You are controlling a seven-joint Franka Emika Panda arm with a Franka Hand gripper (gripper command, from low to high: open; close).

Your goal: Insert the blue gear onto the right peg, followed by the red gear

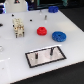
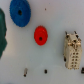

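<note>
**Both gears loose on the worktop, pegs bare**

Nearest the exterior camera lies the grey plate with its black border, flat on the white worktop, and you can see two thin dark pins standing upright on it. Neither carries a gear, so nothing of the task is done yet. Judging from this view, the right peg is the pin toward the exterior view's right; it stands free, with open space above it for a gear to come down over it.

Beyond the plate you have the blue gear lying flat, and just beside it, toward the exterior view's left, the red gear, the two apart and not stacked. That spacing looks deliberate: each can be taken from above without disturbing the other. The wrist view shows both the blue gear and the red gear from overhead, centre holes up, ready for threading. A cream-coloured block stands off to the exterior view's left, well clear of the gears.

You cannot judge the tool from these pictures: only one finger shows, at the wrist view's left edge, so whether it is spread or closed cannot be told. Nothing appears to be held.
</note>
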